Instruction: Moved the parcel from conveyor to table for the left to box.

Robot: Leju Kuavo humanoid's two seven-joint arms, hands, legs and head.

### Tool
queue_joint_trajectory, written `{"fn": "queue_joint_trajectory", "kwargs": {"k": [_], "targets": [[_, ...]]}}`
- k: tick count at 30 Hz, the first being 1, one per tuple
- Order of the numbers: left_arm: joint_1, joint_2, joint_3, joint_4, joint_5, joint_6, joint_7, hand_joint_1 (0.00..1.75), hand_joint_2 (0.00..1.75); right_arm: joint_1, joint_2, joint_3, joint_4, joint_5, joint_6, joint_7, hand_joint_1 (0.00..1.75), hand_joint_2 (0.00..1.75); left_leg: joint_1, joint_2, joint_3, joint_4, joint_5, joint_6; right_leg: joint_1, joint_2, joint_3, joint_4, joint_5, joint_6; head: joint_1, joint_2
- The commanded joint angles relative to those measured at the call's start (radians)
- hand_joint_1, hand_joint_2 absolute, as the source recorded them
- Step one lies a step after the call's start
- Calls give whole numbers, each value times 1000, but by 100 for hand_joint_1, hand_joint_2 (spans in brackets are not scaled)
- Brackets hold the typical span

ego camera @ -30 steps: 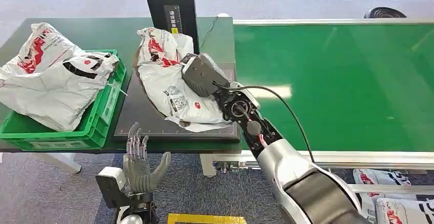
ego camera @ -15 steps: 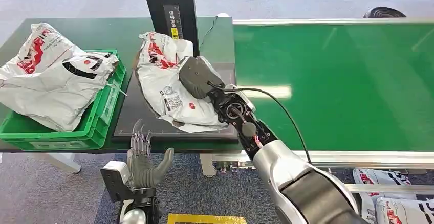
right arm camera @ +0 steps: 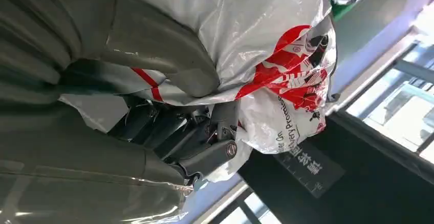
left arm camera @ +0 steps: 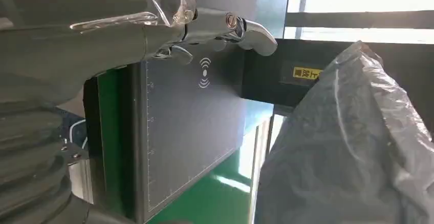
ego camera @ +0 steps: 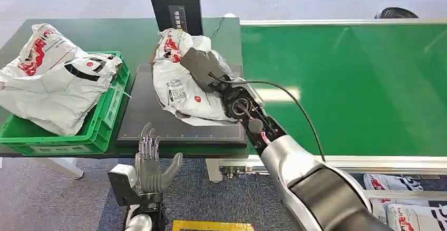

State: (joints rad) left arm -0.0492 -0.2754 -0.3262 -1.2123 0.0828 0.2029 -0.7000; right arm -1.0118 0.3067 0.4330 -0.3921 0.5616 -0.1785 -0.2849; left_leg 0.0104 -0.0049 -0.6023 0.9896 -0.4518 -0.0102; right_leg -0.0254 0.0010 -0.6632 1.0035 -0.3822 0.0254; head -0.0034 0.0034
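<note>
1. The right robot hand (ego camera: 203, 70) grips the parcel (ego camera: 182, 86); in the right wrist view the thumb (right arm camera: 169, 63) and dark fingers (right arm camera: 204, 132) are clamped around crumpled plastic.
2. The parcel, a white crinkly poly mailer with red and black print, sits bunched up over the black mat (ego camera: 142, 112) on the desk (ego camera: 105, 33), just left of the conveyor (ego camera: 348, 83).
3. The left robot hand (ego camera: 150, 165) is open and holds nothing, fingers spread and pointing up, below the desk's front edge and near the mat.
4. A black upright post (ego camera: 174, 1) with a ruler strip stands right behind the parcel, close to touching it.
5. A green plastic crate (ego camera: 100, 128) sits at the mat's left, with ribbed walls, stuffed with two more white mailers (ego camera: 52, 83) that bulge over its rim.
6. The mat is flat, matte and square, with a ruler scale along its edge and a wireless symbol (left arm camera: 204, 73) in the left wrist view.
7. The conveyor belt is smooth green with a silver frame.
8. More mailers (ego camera: 411, 199) lie on the grey carpet floor at lower right.
</note>
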Motion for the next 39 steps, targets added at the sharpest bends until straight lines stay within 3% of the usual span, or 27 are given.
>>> {"fn": "queue_joint_trajectory", "kwargs": {"k": [1,12,13,14,18,21,39], "targets": [[-33,-23,1,78,0,-5,2,0,175,-88,4,34,108,12,-7,35,175,175,0,0,0,0,0,0,0,-1,0,0,0,-1,0,0],[-42,-28,-1,87,1,-3,2,0,175,-77,-1,26,117,40,-31,71,175,175,0,-1,1,1,0,0,1,-2,1,0,0,-3,0,0],[-45,-29,1,89,1,-1,2,0,175,-75,0,22,118,46,-46,77,61,175,0,-1,0,0,0,0,0,-2,1,0,0,-2,0,0],[-47,-30,2,91,2,1,2,0,175,-74,2,13,118,41,-48,81,0,175,0,-1,1,1,0,0,1,-2,1,0,0,-3,0,0],[-50,-31,2,95,4,0,2,0,175,-73,-1,16,124,46,-39,88,0,175,0,-1,1,0,0,0,1,-2,2,0,0,-3,0,0],[-53,-30,-1,99,7,-1,2,0,175,-71,-8,44,130,92,-36,151,0,175,0,-1,1,0,0,0,1,-2,2,0,-1,-3,0,0],[-66,-35,0,121,5,-7,2,0,175,-51,-34,-11,122,82,-46,125,0,175,0,-3,2,0,0,0,1,-4,3,-1,-1,-2,0,0]]}}
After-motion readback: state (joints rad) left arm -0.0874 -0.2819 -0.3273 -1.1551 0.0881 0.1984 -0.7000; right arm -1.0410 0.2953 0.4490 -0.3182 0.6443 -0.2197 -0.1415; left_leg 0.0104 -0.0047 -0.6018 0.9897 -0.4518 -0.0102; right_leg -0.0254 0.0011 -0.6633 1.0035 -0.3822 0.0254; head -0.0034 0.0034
